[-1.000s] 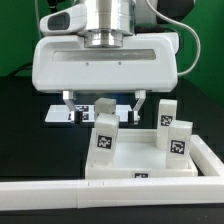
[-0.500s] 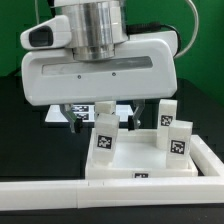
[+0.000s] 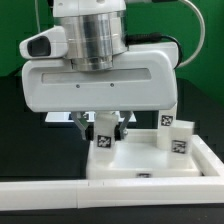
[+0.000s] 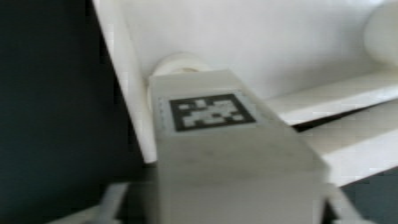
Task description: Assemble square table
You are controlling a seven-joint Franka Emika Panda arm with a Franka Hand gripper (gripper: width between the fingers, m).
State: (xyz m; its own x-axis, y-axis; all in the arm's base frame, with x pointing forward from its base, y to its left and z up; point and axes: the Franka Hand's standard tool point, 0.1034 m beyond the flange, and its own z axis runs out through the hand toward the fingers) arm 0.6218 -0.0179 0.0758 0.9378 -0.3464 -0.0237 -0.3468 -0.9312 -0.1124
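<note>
The gripper (image 3: 104, 130) is down low over the square table top (image 3: 140, 160), and between its two fingers stands one of the leg blocks (image 3: 103, 140), the one with a black-and-white tag on its face. The fingers stand on either side of this leg, very close to it, but I cannot tell from here if they already press on it or if a small gap is left. In the wrist view the same leg (image 4: 214, 150) fills the middle of the picture, with its round end pointing away and the white rim of the top just behind it.

The top itself lies below and beyond the gripper, inside the long white bar fence (image 3: 60, 195). Two more legs (image 3: 178, 138) stand on it, off to the exterior view's right of the gripper and well clear of the fingers.

I judge that the step in hand is screwing this leg into the top. The next move seems to need a firm, centred grip on the block, then a turn to screw it in.
</note>
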